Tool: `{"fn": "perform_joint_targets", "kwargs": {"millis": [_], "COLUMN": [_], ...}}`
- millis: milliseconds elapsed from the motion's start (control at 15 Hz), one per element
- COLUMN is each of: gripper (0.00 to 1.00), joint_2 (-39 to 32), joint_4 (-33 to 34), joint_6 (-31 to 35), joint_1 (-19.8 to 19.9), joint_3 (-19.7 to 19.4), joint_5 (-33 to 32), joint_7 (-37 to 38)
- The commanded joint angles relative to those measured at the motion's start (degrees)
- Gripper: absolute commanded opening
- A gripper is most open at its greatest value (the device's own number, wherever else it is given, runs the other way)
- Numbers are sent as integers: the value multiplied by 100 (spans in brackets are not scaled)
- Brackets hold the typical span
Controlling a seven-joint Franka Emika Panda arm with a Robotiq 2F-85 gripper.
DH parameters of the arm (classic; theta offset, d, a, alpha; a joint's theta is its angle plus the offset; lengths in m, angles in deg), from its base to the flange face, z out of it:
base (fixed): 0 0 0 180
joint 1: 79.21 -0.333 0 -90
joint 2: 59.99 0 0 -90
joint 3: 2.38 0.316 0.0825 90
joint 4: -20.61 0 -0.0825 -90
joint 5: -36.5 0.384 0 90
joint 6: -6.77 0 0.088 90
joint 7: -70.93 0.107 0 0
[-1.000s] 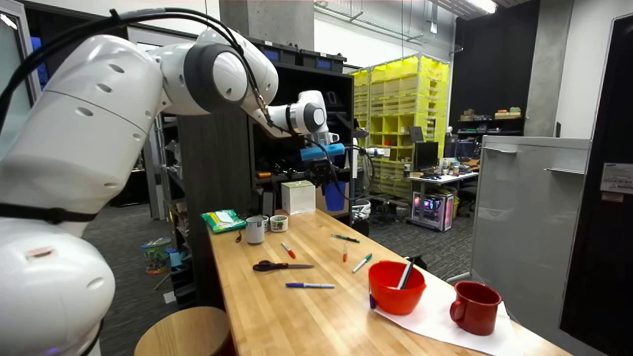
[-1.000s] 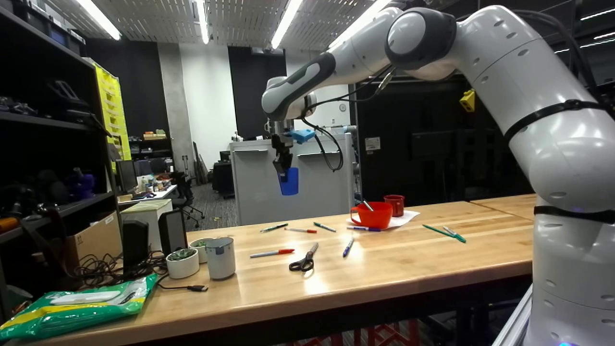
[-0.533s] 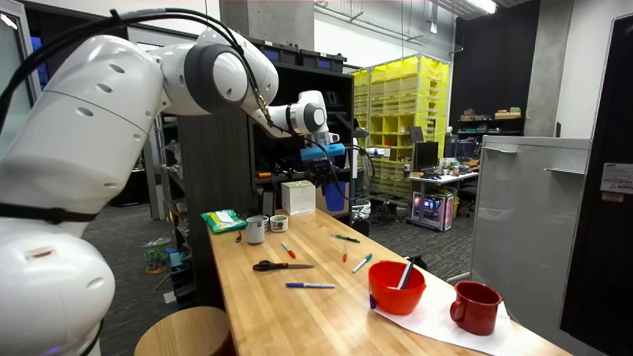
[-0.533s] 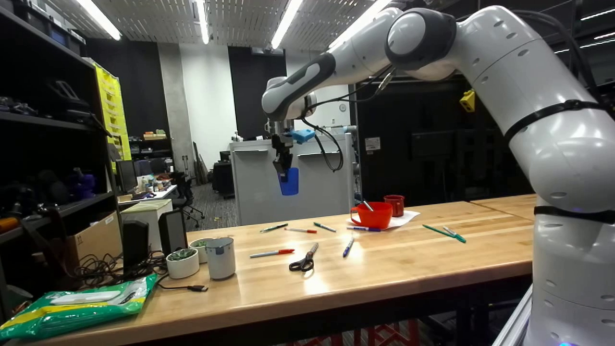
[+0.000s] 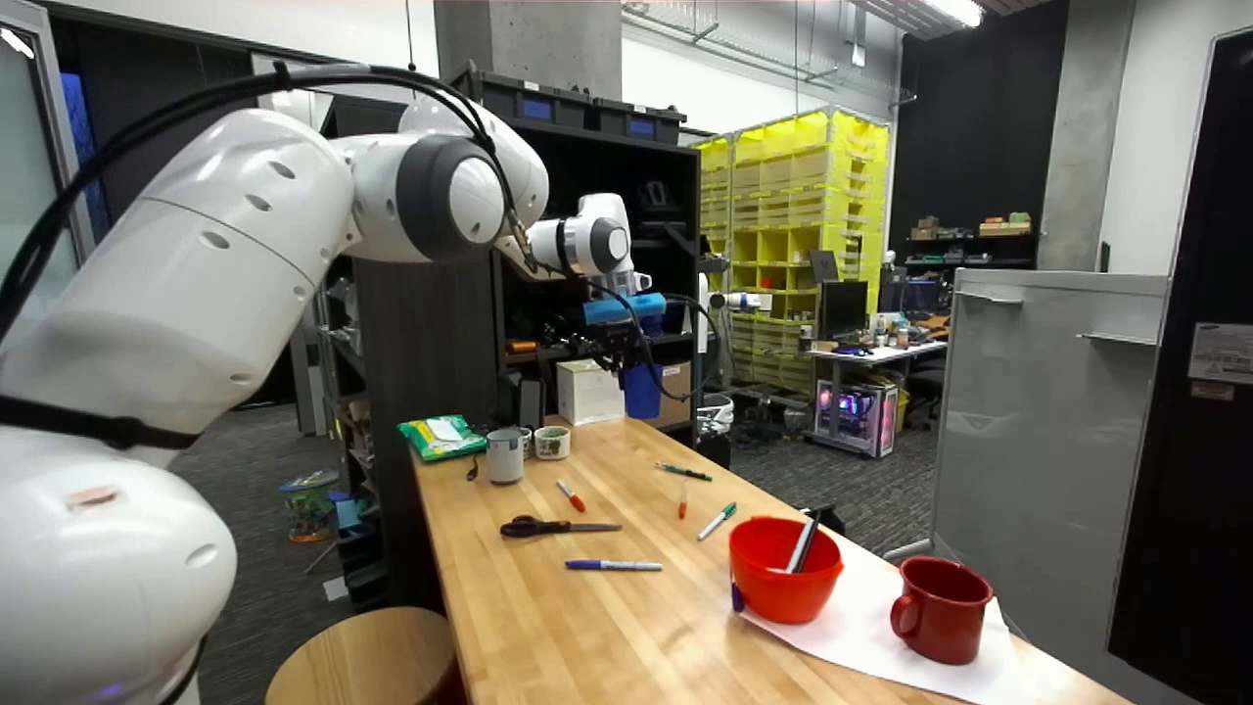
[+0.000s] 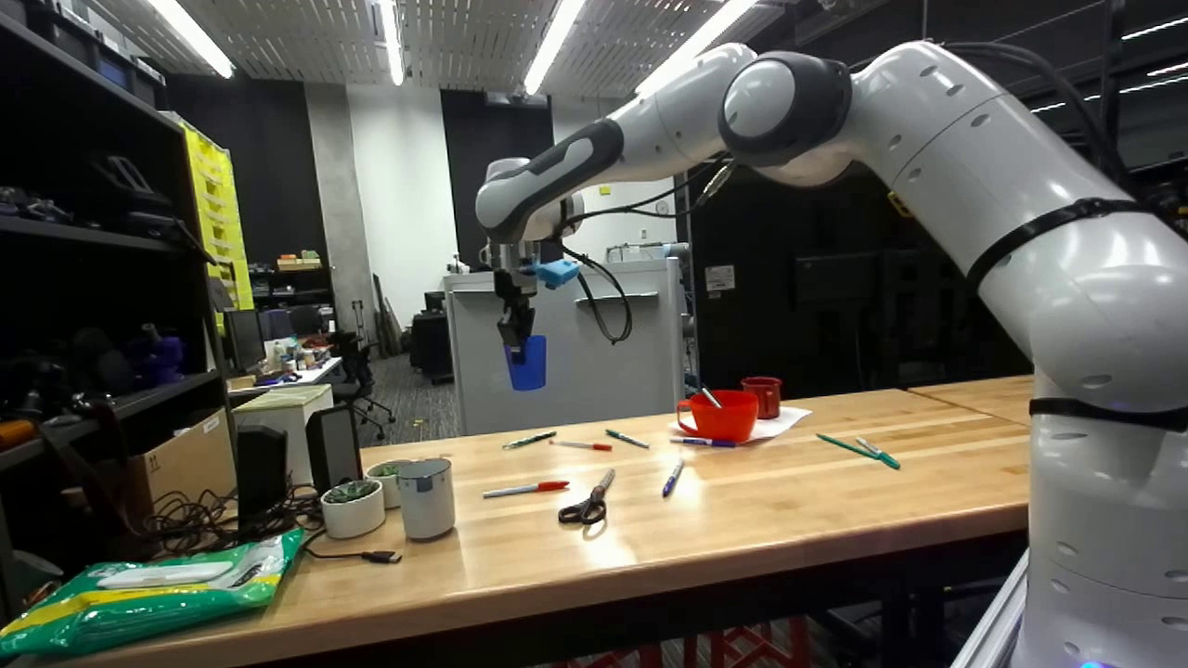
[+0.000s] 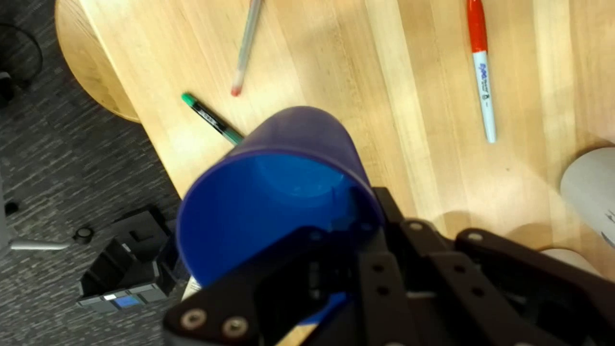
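Wooden table, somewhat cluttered. Nearest: gripper, fingers pinching wall of blue cup, in air higher than table; carrying step, I judge. Next move probably needs steady grip. Farther, red marker; far behind, yellow rack.

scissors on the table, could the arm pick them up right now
Probably not: the gripper is clamped on the blue cup, so it has no free grip. Nothing lies on the scissors, though, so from above they look unobstructed.
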Motion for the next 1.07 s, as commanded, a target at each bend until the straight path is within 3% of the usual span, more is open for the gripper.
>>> {"fn": "perform_joint_targets", "kwargs": {"millis": [0,533,1000], "gripper": [1,1,1], "joint_2": [-793,-2071,-2703], "joint_4": [1272,2967,3555], "joint_6": [-463,-835,-781], "joint_1": [-277,-724,-877], "joint_3": [106,156,135], "joint_5": [-141,-63,-29], "joint_7": [-288,-930,-1319]}}
